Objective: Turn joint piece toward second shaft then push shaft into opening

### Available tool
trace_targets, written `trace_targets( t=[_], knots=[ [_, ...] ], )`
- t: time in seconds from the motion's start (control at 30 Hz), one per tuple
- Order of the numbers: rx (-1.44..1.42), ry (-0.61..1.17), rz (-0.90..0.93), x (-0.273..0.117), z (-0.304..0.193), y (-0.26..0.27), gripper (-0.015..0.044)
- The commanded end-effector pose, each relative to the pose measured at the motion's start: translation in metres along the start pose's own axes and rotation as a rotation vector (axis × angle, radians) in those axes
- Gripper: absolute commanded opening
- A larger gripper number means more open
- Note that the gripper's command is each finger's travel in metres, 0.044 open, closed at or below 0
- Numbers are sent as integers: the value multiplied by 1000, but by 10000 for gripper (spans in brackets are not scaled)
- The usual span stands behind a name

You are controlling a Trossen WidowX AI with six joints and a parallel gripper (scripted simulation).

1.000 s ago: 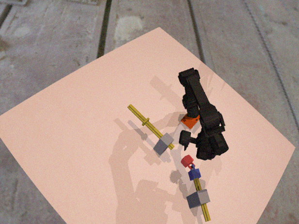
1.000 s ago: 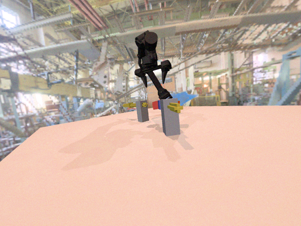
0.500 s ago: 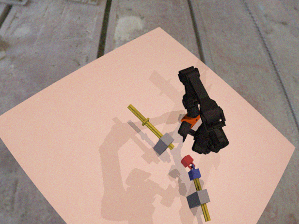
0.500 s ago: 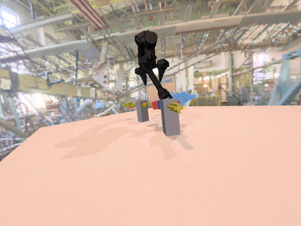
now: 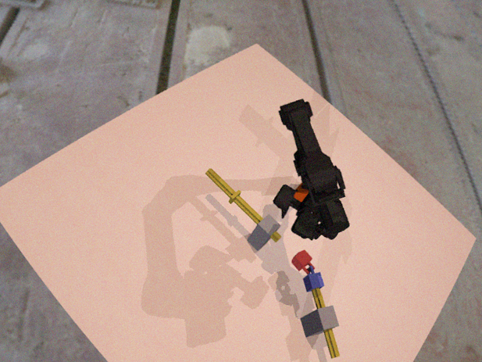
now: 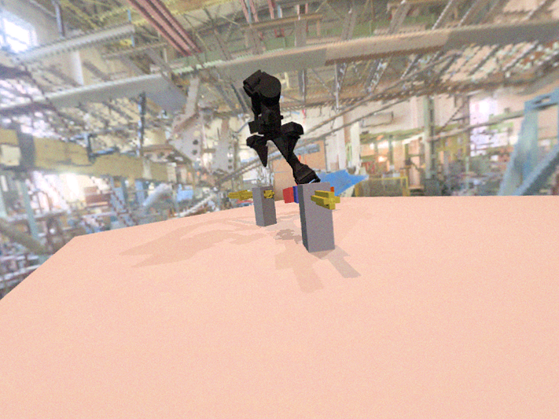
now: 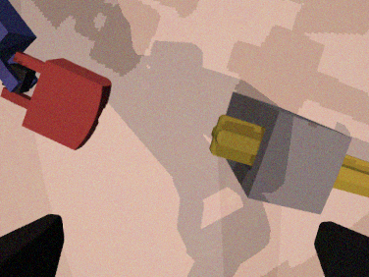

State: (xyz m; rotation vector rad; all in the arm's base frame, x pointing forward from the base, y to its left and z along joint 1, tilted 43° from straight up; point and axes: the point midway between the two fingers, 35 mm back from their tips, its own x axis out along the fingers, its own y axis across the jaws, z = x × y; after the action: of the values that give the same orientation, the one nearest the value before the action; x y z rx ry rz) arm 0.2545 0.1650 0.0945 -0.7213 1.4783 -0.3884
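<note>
The red square joint piece (image 5: 301,260) (image 6: 287,194) (image 7: 69,105) hangs on its hinge from the blue yoke (image 5: 313,282) (image 7: 11,36) on the first yellow shaft (image 5: 318,299), which is held in its grey block (image 5: 319,320) (image 6: 316,224). Its open end faces roughly toward the second yellow shaft (image 5: 221,183) (image 6: 240,194) (image 7: 237,139); exact alignment is hard to tell. A gap separates them. The second shaft passes through the other grey block (image 5: 266,231) (image 6: 264,208) (image 7: 306,162), its short end sticking out. My gripper (image 5: 293,220) (image 6: 277,161) (image 7: 196,236) is open and empty, above and clear of everything.
The second shaft has a raised yellow collar (image 5: 234,196) on its long side. Both blocks stand upright on the pale pink table top (image 5: 83,199) (image 6: 228,348). An orange part (image 5: 301,193) shows beneath the arm. Arm shadows cross the table.
</note>
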Motion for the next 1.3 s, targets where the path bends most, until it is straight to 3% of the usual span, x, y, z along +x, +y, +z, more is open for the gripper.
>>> trace_targets(
  t=[0.0, 1.27],
  knots=[
    [102, 2, 0, 3, -1, -1, 440],
    [1295, 35, 58, 17, -2, -4, 440]
  ],
)
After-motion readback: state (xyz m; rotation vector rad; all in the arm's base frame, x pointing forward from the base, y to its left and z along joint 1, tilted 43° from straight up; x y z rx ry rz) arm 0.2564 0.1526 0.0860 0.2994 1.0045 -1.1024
